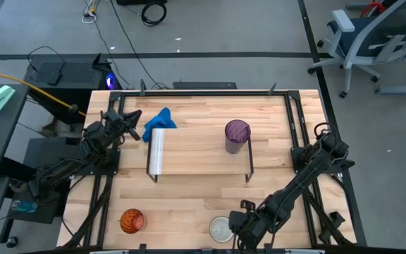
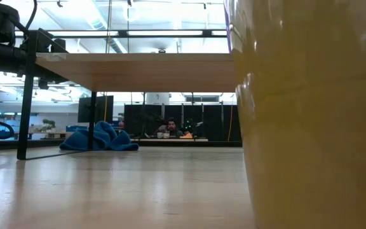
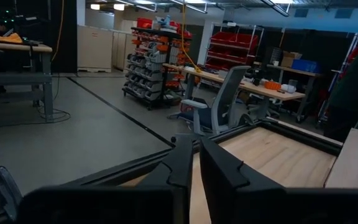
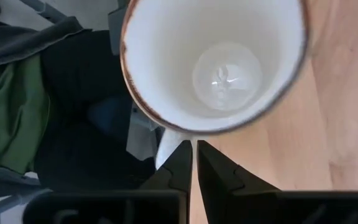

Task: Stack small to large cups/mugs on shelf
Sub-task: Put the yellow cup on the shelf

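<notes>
Right end effector [image 1: 240,224] hovering at tabletop's [image 1: 189,204] 6 o'clock edge, fingers pressed together, white mug [image 1: 220,228] just beside at its 9 o'clock, upright, handle toward fingers. Right arm nearer. Left end effector [image 1: 134,121] waiting, fingers together, near blue cloth [image 1: 158,121].

Three cups about the shelf [image 1: 199,161] on the table [image 1: 189,201].
The tumbler [image 1: 236,135] stands on the shelf's right end; the small cup [image 1: 132,221] and mug [image 1: 221,228] sit at the table's near edge, the cloth [image 1: 158,123] behind the shelf's left end.
</notes>
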Motion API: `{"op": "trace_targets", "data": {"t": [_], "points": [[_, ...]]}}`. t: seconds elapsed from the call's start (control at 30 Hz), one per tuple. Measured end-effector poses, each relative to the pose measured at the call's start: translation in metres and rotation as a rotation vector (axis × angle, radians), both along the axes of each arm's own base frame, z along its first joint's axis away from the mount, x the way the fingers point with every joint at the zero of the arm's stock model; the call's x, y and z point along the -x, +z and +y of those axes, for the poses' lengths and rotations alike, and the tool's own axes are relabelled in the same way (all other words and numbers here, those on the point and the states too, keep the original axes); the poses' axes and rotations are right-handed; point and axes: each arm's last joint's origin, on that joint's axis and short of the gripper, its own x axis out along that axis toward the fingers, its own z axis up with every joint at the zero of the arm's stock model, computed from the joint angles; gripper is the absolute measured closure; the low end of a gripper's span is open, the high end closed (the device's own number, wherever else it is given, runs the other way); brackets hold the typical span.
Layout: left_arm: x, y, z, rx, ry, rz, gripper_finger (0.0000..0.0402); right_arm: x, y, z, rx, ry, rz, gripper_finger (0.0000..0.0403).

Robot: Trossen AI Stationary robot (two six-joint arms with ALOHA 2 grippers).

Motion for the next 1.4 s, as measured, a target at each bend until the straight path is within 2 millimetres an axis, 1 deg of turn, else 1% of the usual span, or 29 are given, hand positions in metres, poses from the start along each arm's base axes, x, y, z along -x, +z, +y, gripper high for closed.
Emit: {"op": "trace_targets", "data": {"t": [0.17, 0.27, 0.4, 0.47, 0.57, 0.7, 0.83, 1.03, 1.13, 1.27, 1.33, 1.4], "points": [[0.0, 0.0, 0.0, 0.001, -0.012, 0.002, 0.0363, 0.009, 0.018, -0.009, 0.023, -0.035, -0.015, 0.0373], [0.0, 0.0, 0.0, 0.001, -0.012, 0.002, 0.0367, 0.013, 0.034, -0.018, 0.044, -0.028, -0.067, 0.0373], [0.0, 0.0, 0.0, 0.001, -0.012, 0.002, 0.0369, 0.01, 0.053, -0.035, 0.068, 0.024, -0.142, 0.0373], [0.0, 0.0, 0.0, 0.001, -0.012, 0.002, 0.0366, 0.005, 0.056, -0.044, 0.086, 0.05, -0.159, 0.0372], [0.0, 0.0, 0.0, 0.0, -0.012, 0.002, 0.0363, -0.005, 0.055, -0.056, 0.095, 0.114, -0.154, 0.0361], [0.0, 0.0, 0.0, -0.004, -0.012, 0.006, 0.0362, -0.013, 0.053, -0.066, 0.105, 0.216, -0.149, 0.0331], [0.0, 0.0, 0.0, -0.004, -0.012, 0.007, 0.0366, -0.015, 0.059, -0.073, 0.125, 0.275, -0.186, 0.0299], [0.0, 0.0, 0.0, -0.005, -0.012, 0.006, 0.0362, -0.027, 0.079, -0.074, 0.116, 0.366, -0.252, 0.0264], [0.0, 0.0, 0.0, -0.006, -0.011, 0.006, 0.0359, -0.035, 0.077, -0.075, 0.158, 0.402, -0.184, 0.0258], [0.0, 0.0, 0.0, -0.006, -0.012, 0.007, 0.036, -0.048, 0.065, -0.073, 0.213, 0.436, -0.068, 0.0259], [0.0, 0.0, 0.0, -0.005, -0.012, 0.009, 0.0362, -0.056, 0.062, -0.067, 0.216, 0.476, -0.064, 0.0261], [0.0, 0.0, 0.0, -0.011, -0.012, 0.014, 0.0362, -0.061, 0.062, -0.06, 0.203, 0.521, -0.079, 0.0263]]}}
